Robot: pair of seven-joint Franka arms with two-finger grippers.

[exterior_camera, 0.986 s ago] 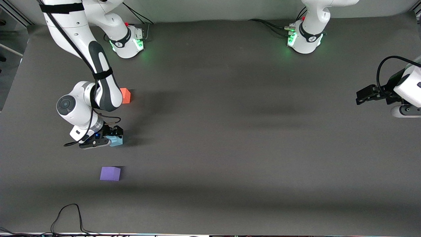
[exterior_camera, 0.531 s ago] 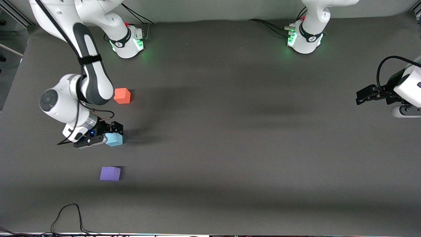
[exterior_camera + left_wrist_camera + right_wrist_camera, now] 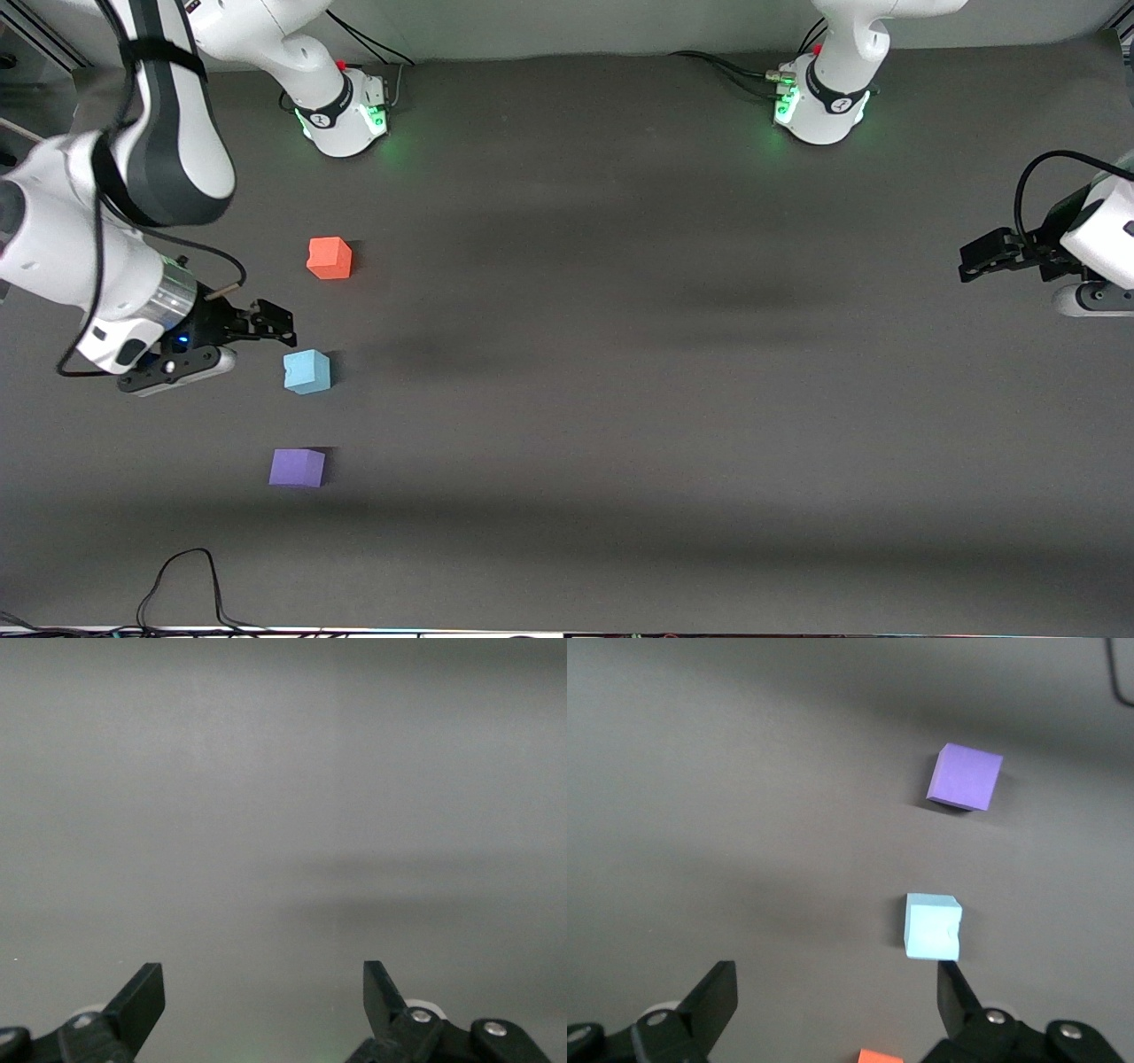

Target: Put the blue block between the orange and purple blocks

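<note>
The blue block rests on the dark table between the orange block, which lies farther from the front camera, and the purple block, which lies nearer. My right gripper is open and empty, raised beside the blue block toward the right arm's end of the table. In the right wrist view the blue block, the purple block and a sliver of the orange block show past the open fingers. My left gripper waits open and empty at the left arm's end; its fingers frame bare table.
The two arm bases stand along the table's edge farthest from the front camera. A black cable loops onto the table edge nearest the front camera, close to the purple block.
My right gripper has let go of the blue block and pulled up and away toward the right arm's end. The blue block stays put. The left arm has not moved.
</note>
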